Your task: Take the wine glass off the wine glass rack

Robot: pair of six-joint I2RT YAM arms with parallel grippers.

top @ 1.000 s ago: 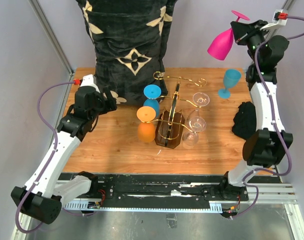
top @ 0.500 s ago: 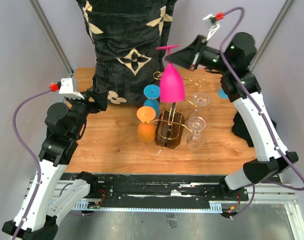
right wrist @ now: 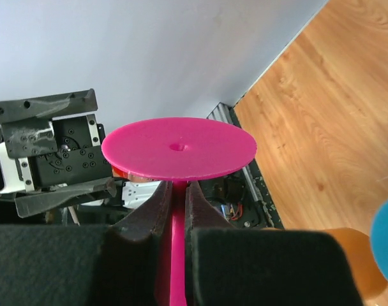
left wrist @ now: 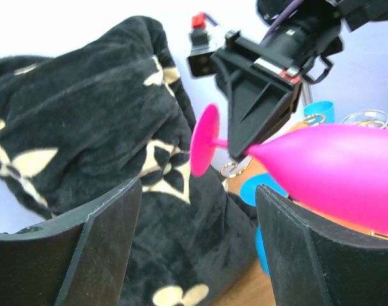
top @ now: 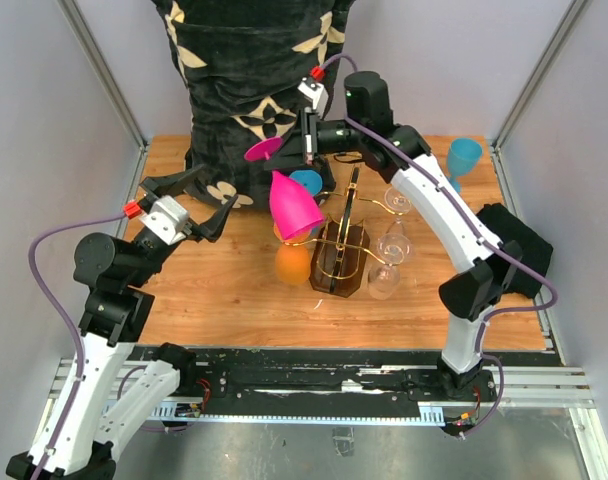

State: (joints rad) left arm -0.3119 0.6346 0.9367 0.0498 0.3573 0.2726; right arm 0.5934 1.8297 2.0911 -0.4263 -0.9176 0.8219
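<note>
The pink wine glass (top: 292, 205) hangs tilted in the air, foot up, left of the wine glass rack (top: 342, 252). My right gripper (top: 290, 160) is shut on its stem just under the foot (right wrist: 179, 148); in the right wrist view the gripper (right wrist: 177, 210) pinches the pink stem. My left gripper (top: 192, 198) is open and raised off the table, facing the glass from the left. In the left wrist view the pink bowl (left wrist: 334, 175) lies beyond the right finger (left wrist: 309, 248), and nothing sits between the left gripper (left wrist: 197, 248) jaws.
On the rack hang a blue glass (top: 306, 183), an orange glass (top: 292, 262) and clear glasses (top: 392, 242). A blue glass (top: 462, 160) stands at the back right, beside a black cloth (top: 514, 240). A black patterned pillow (top: 259, 80) leans at the back.
My right arm swung the pink glass from the far upper right across to the left of the rack. The left arm rose higher and turned its open jaws toward the glass.
</note>
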